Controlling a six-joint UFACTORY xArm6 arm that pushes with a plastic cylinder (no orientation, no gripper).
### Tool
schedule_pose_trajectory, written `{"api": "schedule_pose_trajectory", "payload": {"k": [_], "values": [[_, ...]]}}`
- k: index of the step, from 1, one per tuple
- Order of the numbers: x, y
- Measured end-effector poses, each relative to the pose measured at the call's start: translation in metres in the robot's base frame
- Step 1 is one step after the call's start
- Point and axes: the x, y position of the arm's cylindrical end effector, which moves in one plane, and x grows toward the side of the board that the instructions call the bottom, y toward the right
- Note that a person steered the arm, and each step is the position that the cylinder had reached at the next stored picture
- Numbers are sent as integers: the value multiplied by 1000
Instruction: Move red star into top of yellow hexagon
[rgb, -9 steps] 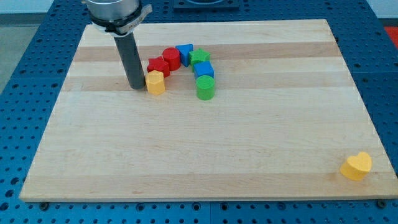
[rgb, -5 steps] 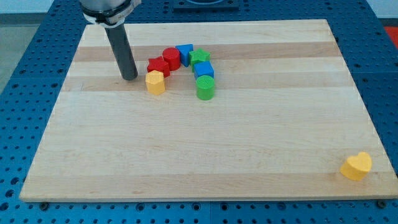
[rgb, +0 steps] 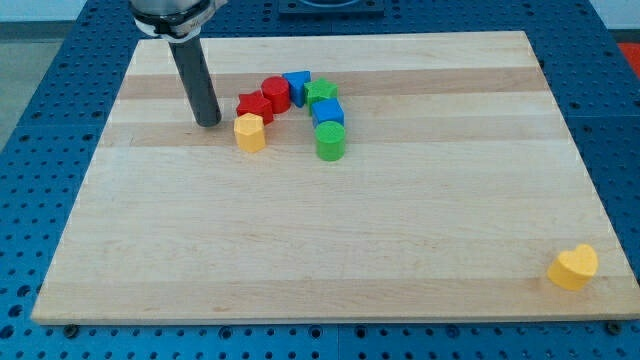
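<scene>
Standing upright in the upper left of the frame, the dark rod comes down from the arm's grey collar at the top edge, and my tip (rgb: 208, 124) rests on the wooden surface (rgb: 330, 250). This tool has no jaws to open or close; it is a plain rod and holds nothing.

My tip sits just left of the yellow hexagon (rgb: 249, 131), with a narrow strip of bare wood between them, so the two are apart. It is also left of and slightly below the red star (rgb: 254, 106), again not touching.

The red star lies directly above the yellow hexagon in the frame, very close to it; whether their edges meet cannot be told. On the star's upper right, pressed against it, is a red cylinder (rgb: 276, 92). Right of that comes a blue block (rgb: 297, 85), its shape hard to make out. A green star (rgb: 321, 94) follows, then a blue block (rgb: 327, 112) of roughly cubic form just below it, and a green cylinder (rgb: 330, 141) at the lower end. Together these pieces form an arch opening toward the bottom of the frame, with the yellow hexagon at its left foot.

Well apart from all of this, near the lower right corner of the surface, lies a yellow heart (rgb: 573, 267).
</scene>
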Motion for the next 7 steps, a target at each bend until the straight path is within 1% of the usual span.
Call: {"api": "schedule_pose_trajectory", "payload": {"k": [2, 4, 7], "values": [[-27, 0], [-27, 15], [-27, 22]]}}
